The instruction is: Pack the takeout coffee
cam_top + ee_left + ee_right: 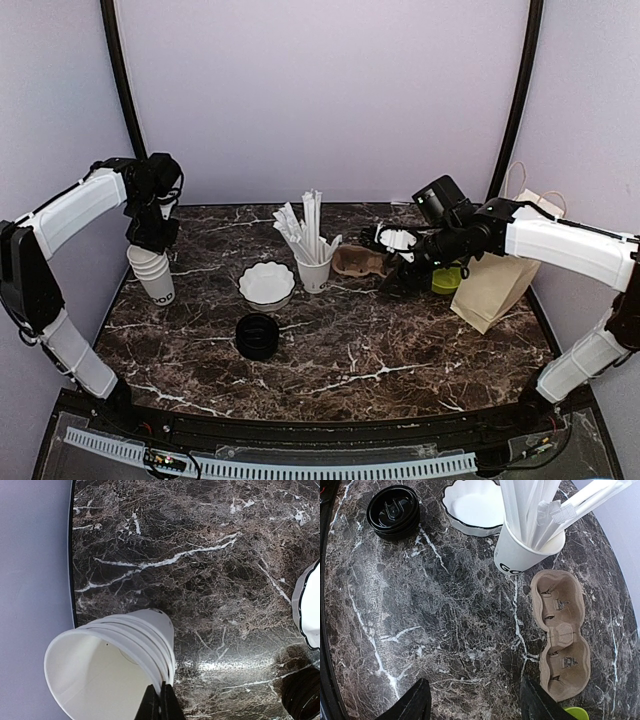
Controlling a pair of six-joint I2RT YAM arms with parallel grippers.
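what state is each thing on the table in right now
cup stack: nested, no lids, held by its rim
left gripper: shut on the cup stack
right gripper: open, holding nothing
lids: stacked on the table, on no cup
cup carrier: lying flat, both slots empty
bowl: upright, empty
straw cup: upright, full of straws
paper bag: standing, handles up
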